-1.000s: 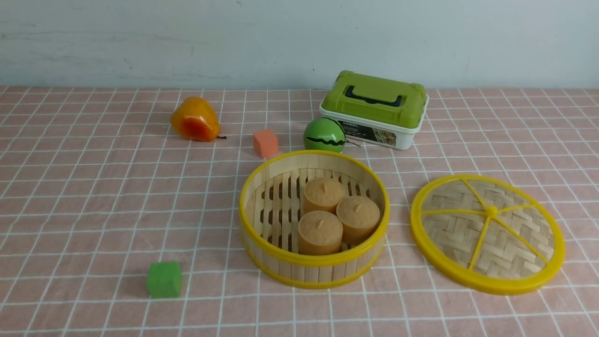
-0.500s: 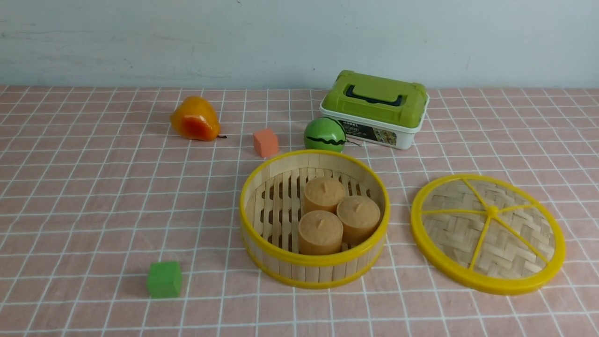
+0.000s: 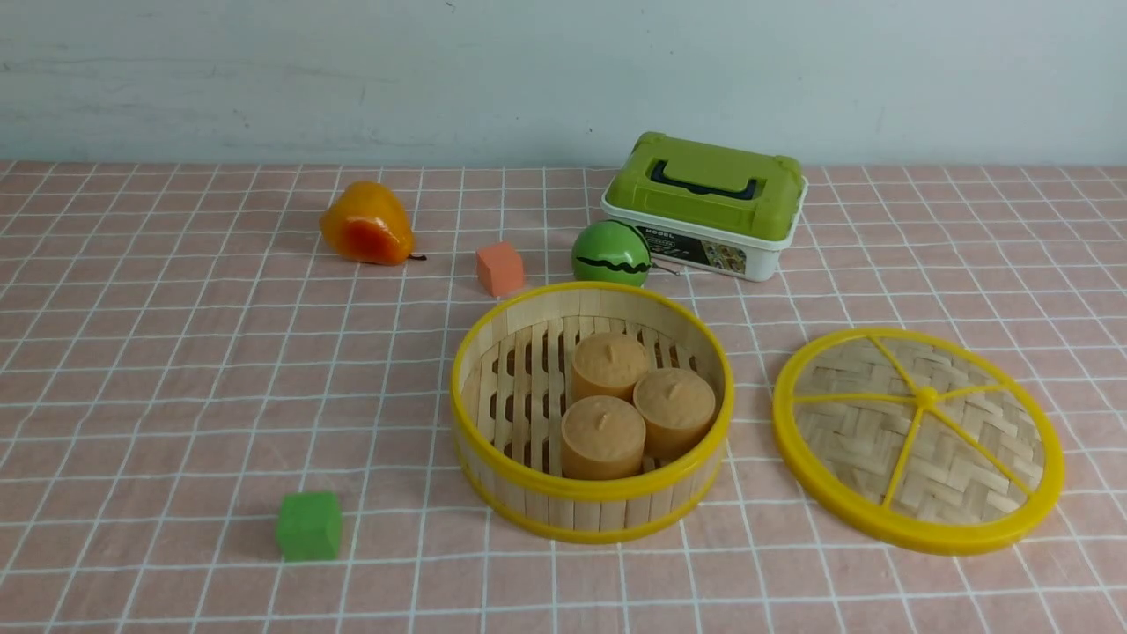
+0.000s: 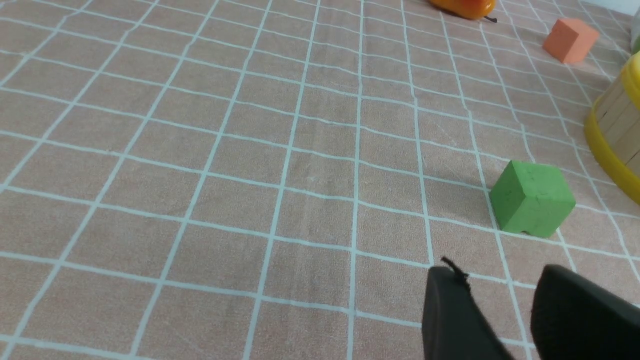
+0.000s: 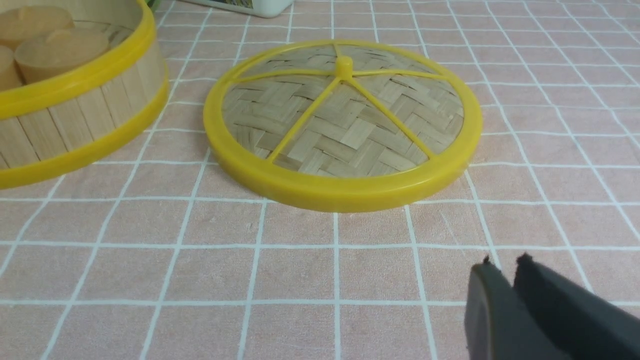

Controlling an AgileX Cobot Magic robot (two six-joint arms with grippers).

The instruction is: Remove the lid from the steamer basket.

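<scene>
The left fingers [image 4: 500, 320] are dark, stand slightly parted with a gap between them, and grasp nothing. They hang above the pink checked worktop [image 4: 200, 150]. The right fingers [image 5: 505, 300] are nearly together with only a thin slit between the tips, and nothing is held between them.

Surroundings, left wrist view: a green cube [image 4: 532, 197] lies near the left fingers, just ahead of them and apart from them. Farther ahead are an orange cube [image 4: 570, 39] and the edge of an orange-yellow pear [image 4: 462, 6]. Nothing lies between the left fingers and the green cube.

Front view: a small green ball with a dark wavy stripe [image 3: 610, 254] sits just behind the steamer basket [image 3: 493, 396], and a white box with a green lid and dark handle [image 3: 704, 204] stands just beside the ball. The label on the box carries print too small to read.

Task items: the lid [image 5: 342, 125] lies flat on the worktop ahead of the right fingers, apart from them, with bare cloth between. It is a disc of woven pale bamboo with a yellow rim, yellow spokes and a small centre knob facing up. The steamer basket stands just beside the lid without touching it. The basket is open, with pale slatted walls, yellow rims top and bottom, and a slatted floor. Three tan cylindrical pieces [image 3: 638, 401] stand inside, clustered and touching.
</scene>
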